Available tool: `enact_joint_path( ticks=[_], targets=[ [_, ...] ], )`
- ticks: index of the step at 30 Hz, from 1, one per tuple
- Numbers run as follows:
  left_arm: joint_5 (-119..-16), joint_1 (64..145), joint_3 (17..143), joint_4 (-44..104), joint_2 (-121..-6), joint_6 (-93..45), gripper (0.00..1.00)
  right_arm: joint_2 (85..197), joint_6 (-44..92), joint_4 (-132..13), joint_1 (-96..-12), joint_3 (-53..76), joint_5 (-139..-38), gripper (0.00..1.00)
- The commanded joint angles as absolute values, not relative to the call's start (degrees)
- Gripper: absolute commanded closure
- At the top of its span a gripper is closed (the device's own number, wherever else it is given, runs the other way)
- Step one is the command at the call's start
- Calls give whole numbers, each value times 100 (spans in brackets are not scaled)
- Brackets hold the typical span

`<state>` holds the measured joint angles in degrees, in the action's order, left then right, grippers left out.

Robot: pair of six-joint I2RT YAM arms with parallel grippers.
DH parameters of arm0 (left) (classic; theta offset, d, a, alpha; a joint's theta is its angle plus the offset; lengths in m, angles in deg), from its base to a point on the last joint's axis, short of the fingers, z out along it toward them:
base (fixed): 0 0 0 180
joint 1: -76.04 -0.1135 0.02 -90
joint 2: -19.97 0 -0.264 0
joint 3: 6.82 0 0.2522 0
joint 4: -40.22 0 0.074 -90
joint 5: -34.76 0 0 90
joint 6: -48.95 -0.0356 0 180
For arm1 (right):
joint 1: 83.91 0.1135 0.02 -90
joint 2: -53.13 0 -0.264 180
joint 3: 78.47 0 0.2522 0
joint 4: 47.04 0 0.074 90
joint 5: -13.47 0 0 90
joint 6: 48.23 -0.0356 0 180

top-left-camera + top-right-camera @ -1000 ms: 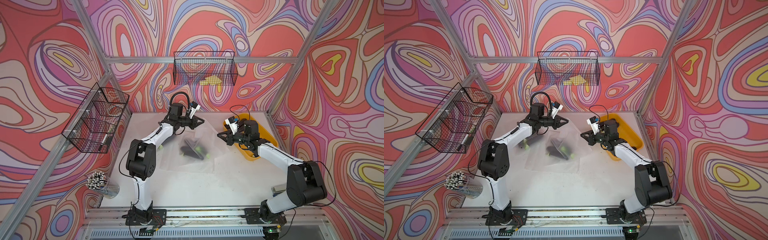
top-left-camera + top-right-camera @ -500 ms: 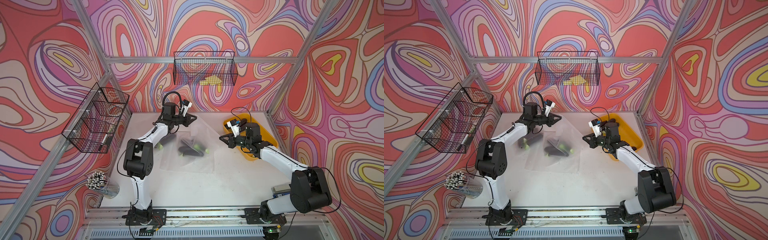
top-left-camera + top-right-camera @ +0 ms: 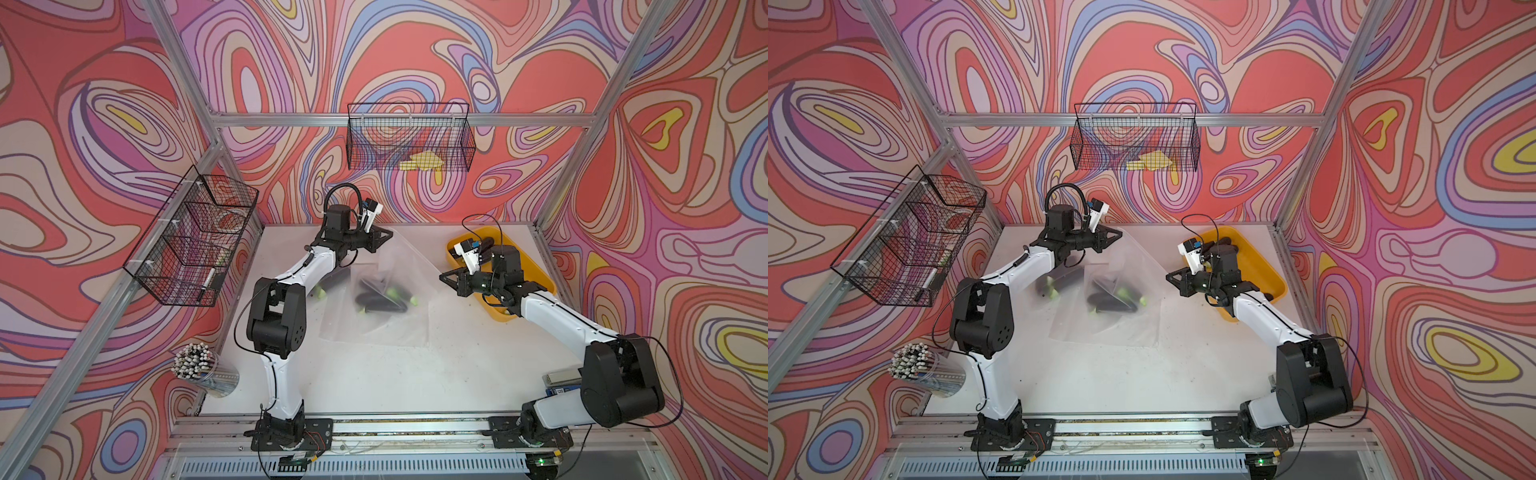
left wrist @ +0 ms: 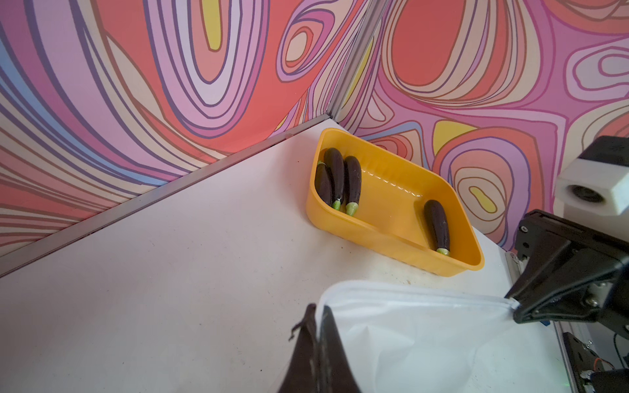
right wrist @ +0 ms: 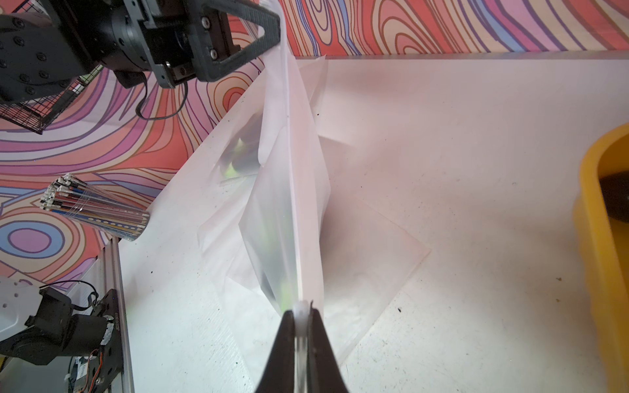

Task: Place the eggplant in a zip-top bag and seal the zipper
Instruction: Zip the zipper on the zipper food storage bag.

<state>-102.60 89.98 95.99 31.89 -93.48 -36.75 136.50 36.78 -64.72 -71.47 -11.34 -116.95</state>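
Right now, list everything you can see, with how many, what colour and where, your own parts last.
zip-top bag: one, clear, lifted above the table by its top corners
eggplants in bag: at least two, dark purple with green caps, blurred
eggplants in tray: four, dark purple, three at one end, one at the other
tray: one, yellow, table's far right corner
spare bags: count unclear, clear, flat on the table
wire baskets: two, black, back wall and left wall
pen cup: one, clear, table's near left corner
table: one, white
left hand: one, black, shut on the bag's top corner
right hand: one, black, shut on the opposite corner
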Motion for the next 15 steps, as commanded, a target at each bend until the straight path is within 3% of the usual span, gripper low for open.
enact_joint_path(
  ticks=[1, 15],
  targets=[
    [-9881, 8906, 9635, 3333, -9227, -3752, 100, 13517, 3771, -6860, -7192, -1231, -11599, 96],
    [-9856, 8861, 9623, 3388, -9279, -3672, 100, 13441, 3799, -6936, -7277, -1331, -11594, 96]
  ],
)
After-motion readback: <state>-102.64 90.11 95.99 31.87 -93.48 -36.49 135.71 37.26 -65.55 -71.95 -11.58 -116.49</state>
